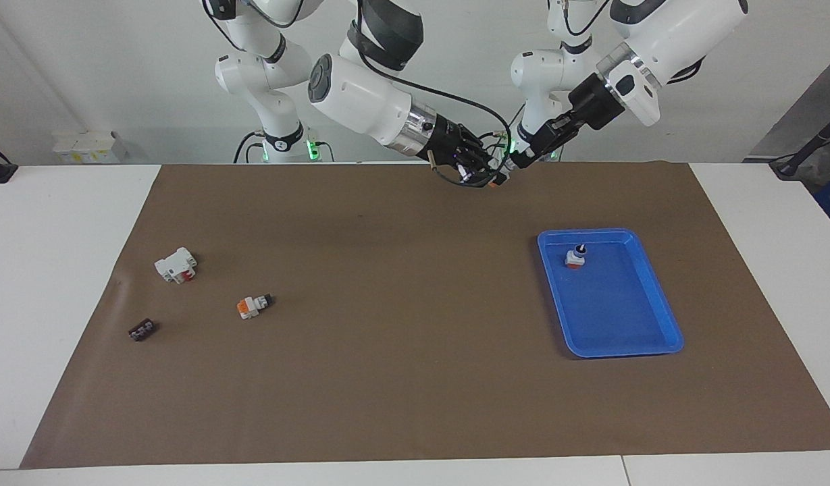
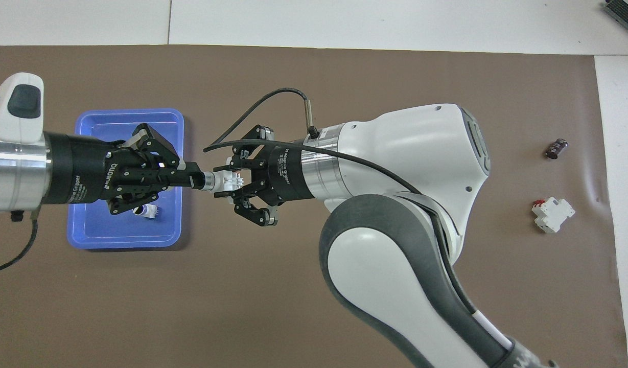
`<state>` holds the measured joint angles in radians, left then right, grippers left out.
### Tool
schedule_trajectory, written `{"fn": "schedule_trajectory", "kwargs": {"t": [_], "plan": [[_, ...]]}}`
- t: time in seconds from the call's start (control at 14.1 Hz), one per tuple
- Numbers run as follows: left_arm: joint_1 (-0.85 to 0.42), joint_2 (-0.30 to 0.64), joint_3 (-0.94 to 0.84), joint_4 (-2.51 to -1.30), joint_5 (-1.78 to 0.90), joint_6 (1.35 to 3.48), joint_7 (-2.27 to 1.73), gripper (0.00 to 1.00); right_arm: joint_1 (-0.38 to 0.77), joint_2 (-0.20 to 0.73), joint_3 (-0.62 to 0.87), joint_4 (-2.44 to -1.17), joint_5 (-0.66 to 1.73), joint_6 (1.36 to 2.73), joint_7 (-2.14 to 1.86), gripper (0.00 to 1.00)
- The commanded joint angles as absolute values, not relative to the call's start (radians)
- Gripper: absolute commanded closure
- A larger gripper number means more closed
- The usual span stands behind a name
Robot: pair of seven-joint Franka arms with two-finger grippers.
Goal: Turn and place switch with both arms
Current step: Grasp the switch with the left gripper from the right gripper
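A switch (image 2: 227, 181) with a white body is held in the air over the brown mat (image 1: 387, 378), between both grippers. It shows in the facing view (image 1: 500, 179), mostly hidden by the grippers. My left gripper (image 2: 204, 181) is part open around its knob end; it also shows in the facing view (image 1: 517, 162). My right gripper (image 2: 232, 182) is closed around the white body; it also shows in the facing view (image 1: 485, 175). A second switch (image 1: 575, 257) stands in the blue tray (image 1: 631, 341). A third switch (image 1: 254, 306) lies on the mat toward the right arm's end.
A larger white block with a red part (image 1: 176, 264) and a small dark-brown flat piece (image 1: 142, 330) lie on the mat toward the right arm's end. The blue tray (image 2: 94, 235) lies toward the left arm's end, partly under the left gripper in the overhead view.
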<state>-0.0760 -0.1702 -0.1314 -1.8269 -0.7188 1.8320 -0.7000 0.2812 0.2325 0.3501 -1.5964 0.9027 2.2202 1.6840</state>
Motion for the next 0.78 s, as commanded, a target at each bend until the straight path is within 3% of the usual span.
{"fn": "schedule_trajectory", "kwargs": {"t": [0.0,0.71], "plan": [[-0.090,-0.190,-0.127,-1.845,-0.718,1.819,-0.686,0.83,0.273,0.206,0.356,-1.615,0.925,2.226,1.698,1.00],[-0.089,-0.207,-0.127,-1.844,-0.718,1.733,-0.683,0.82,0.275,0.199,0.356,-1.626,0.923,2.233,1.697,1.00]]}}
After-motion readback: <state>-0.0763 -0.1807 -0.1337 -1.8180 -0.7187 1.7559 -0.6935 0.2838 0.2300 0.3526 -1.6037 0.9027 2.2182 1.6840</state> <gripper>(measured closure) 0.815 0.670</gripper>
